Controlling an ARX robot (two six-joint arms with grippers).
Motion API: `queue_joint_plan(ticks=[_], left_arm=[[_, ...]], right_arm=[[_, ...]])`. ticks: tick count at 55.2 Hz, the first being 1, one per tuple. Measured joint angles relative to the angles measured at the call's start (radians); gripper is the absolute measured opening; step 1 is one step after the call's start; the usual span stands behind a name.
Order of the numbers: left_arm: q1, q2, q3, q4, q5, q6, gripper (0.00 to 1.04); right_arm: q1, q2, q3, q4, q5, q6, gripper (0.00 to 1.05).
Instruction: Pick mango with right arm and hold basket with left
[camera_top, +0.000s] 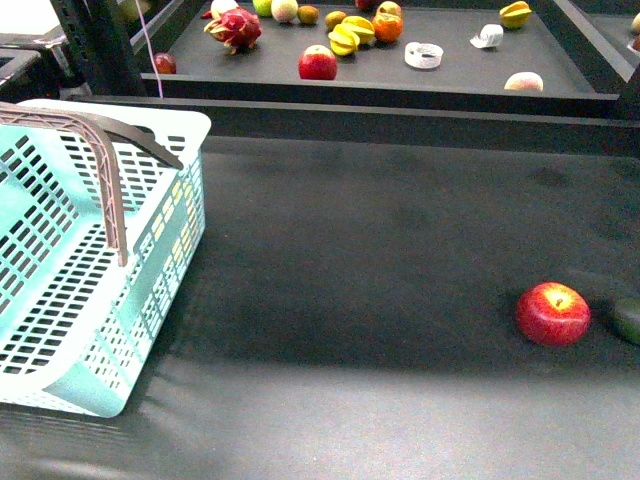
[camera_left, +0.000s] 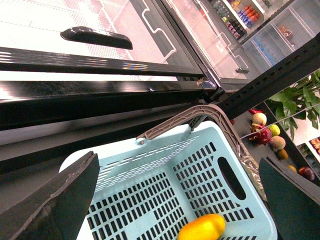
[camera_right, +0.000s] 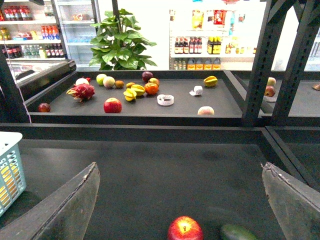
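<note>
where the left wrist view looks down, the smooth oval yellow-orange mango (camera_left: 201, 227) is seen lying inside the pale turquoise slotted plastic basket (camera_left: 200, 165), seemingly on its floor. the left gripper (camera_left: 175, 200) is spread wide above it, holding nothing. the right gripper (camera_right: 180, 205) is likewise wide and empty, over a round red apple (camera_right: 185, 229) beside a dark green fruit (camera_right: 239, 233).
</note>
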Motion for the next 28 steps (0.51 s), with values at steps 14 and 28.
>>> queue_joint_plan(ticks=[14, 28], left_arm=[[0.002, -0.002, 0.000, 0.000, 0.005, 0.032, 0.99], [-0.029, -0.108, -0.108, 0.175, 0.609, 0.560, 0.56]], right_arm=[[0.000, 0.000, 0.000, 0.000, 0.000, 0.000, 0.97], [0.000, 0.000, 0.000, 0.000, -0.001, 0.000, 0.97]])
